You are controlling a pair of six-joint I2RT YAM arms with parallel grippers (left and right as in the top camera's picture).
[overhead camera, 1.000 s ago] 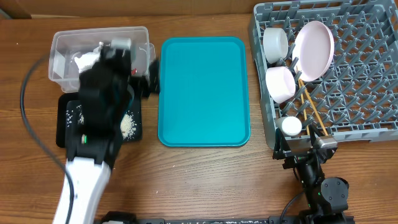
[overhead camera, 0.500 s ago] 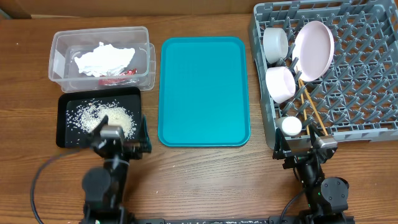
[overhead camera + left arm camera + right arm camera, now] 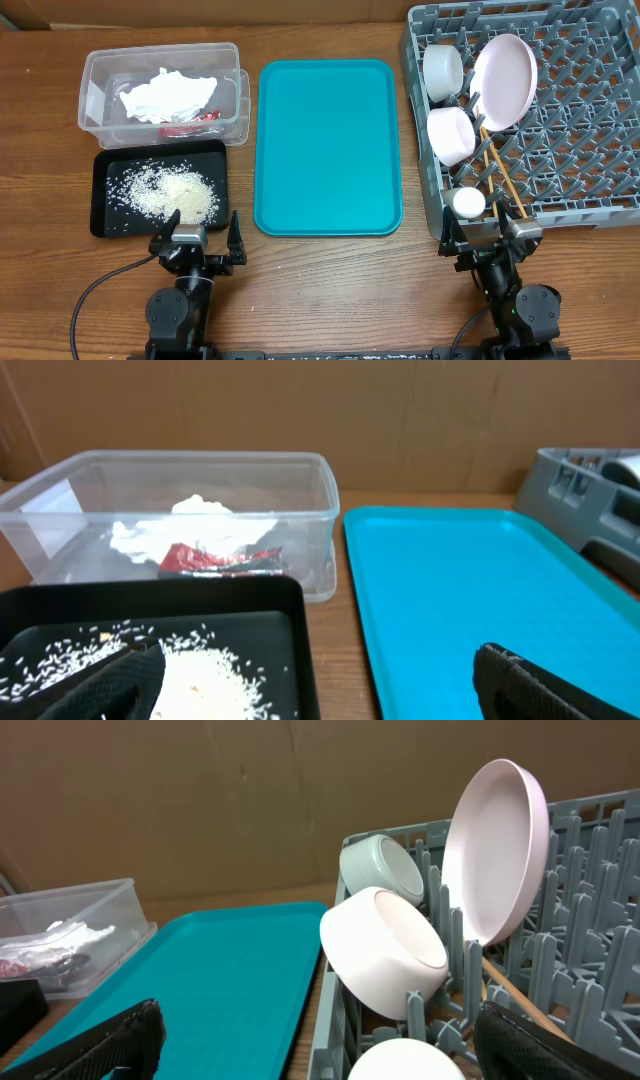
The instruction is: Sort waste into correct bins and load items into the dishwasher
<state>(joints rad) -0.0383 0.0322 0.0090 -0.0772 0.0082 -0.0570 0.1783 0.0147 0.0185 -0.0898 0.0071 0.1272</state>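
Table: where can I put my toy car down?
The teal tray, between the clear tub and the dish rack, is bare. So is the tabletop in front of it, between the left gripper and right gripper. Crowded: the rack's left side, the tub, the black tray with rice.

A flat teal rectangular plastic tray [image 3: 328,145] leaves a low open lane mid-table, between a clear plastic tub [image 3: 95,65] and shallow black tray [image 3: 105,222] at left and a tall grey lattice dish rack [image 3: 570,212] at right. A round white plate [image 3: 505,67], white bowl [image 3: 451,135], greyish bowl [image 3: 443,70], small cup [image 3: 467,203] and wooden chopsticks [image 3: 497,165] crowd the rack's left side; only upright pegs [image 3: 590,110] stand further right.
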